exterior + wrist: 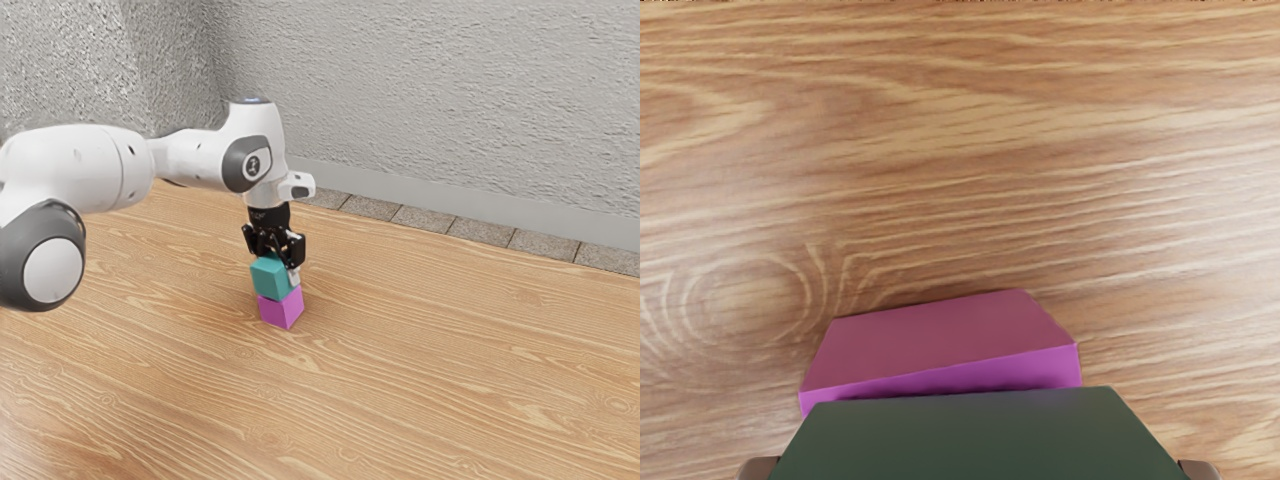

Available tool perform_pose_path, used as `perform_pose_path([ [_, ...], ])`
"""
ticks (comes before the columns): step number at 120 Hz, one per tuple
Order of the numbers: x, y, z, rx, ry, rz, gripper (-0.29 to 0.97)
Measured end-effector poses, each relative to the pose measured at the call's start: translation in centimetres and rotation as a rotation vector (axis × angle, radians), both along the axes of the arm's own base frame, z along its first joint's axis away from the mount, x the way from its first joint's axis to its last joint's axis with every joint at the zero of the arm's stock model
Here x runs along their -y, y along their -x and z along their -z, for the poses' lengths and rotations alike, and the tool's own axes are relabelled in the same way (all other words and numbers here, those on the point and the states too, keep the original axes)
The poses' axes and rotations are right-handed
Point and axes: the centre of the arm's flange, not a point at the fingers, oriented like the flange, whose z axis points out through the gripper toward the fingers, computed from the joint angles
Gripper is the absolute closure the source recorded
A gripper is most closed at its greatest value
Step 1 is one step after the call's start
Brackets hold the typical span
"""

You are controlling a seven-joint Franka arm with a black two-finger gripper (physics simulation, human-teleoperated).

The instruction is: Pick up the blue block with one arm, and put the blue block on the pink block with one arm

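1. Nearest me is the white arm [60, 200], its fat grey-capped joint at the exterior view's left edge.
2. A grey disc further along the arm carries a small pale mark [258, 160], perhaps a logo, but too small to read.
3. The black gripper [275, 258] points straight down, its fingers pinching the blue block [272, 278] from two sides.
4. The blue block, more teal to my eye, sits on top of the pink block [281, 309], touching it and turned slightly askew.
5. The pink block rests on the wooden table [450, 350].
6. From the wrist, the blue block [970, 435] looms dark just under the hand, the pink block [940, 345] jutting out beneath it.
7. Behind stands a rough grey wall [450, 80].
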Motion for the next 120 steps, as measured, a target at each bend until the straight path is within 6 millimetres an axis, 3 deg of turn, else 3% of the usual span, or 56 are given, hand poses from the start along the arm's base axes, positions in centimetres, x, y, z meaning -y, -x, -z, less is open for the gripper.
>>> perform_pose_path([
  [16,0.0,0.0,0.1,-0.001,0.001,0.003,0.39],
  [25,0.0,0.0,0.1,-0.003,0.005,0.005,0.23],
  [65,0.1,0.0,0.0,-0.004,0.020,0.015,0.06],
  [82,-0.2,-0.4,-2.3,0.025,0.023,0.013,0.03],
  [106,-0.3,0.3,-8.9,0.095,0.016,0.021,0.01],
  [120,-0.5,0.5,-10.0,0.106,0.012,0.023,0.01],
])
